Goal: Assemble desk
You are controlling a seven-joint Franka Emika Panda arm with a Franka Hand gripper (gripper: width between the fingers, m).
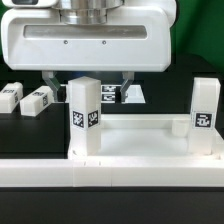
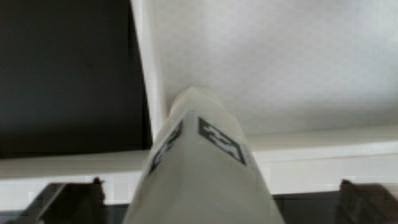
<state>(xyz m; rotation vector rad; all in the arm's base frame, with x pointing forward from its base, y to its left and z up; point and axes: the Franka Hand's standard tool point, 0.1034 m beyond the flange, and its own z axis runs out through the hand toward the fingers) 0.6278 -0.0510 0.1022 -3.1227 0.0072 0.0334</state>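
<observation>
The desk panel [image 1: 150,133] lies flat, white with a raised rim. One tag-marked white leg [image 1: 85,116] stands upright in its corner socket at the exterior view's left, and a second leg [image 1: 204,115] stands in the corner at the right. My gripper [image 1: 90,78] hangs over the left leg, open, with a finger on each side and a gap to both. In the wrist view this leg [image 2: 205,150] rises between the dark fingers [image 2: 71,203], touching neither, above the panel [image 2: 285,60]. Two loose legs [image 1: 10,97] [image 1: 37,100] lie on the black table at the left.
A long white border rail [image 1: 110,176] runs along the front of the panel. The marker board [image 1: 122,95] lies flat behind the panel, partly hidden by the left leg and the gripper's fingers. Black table surface [image 2: 63,70] borders the panel.
</observation>
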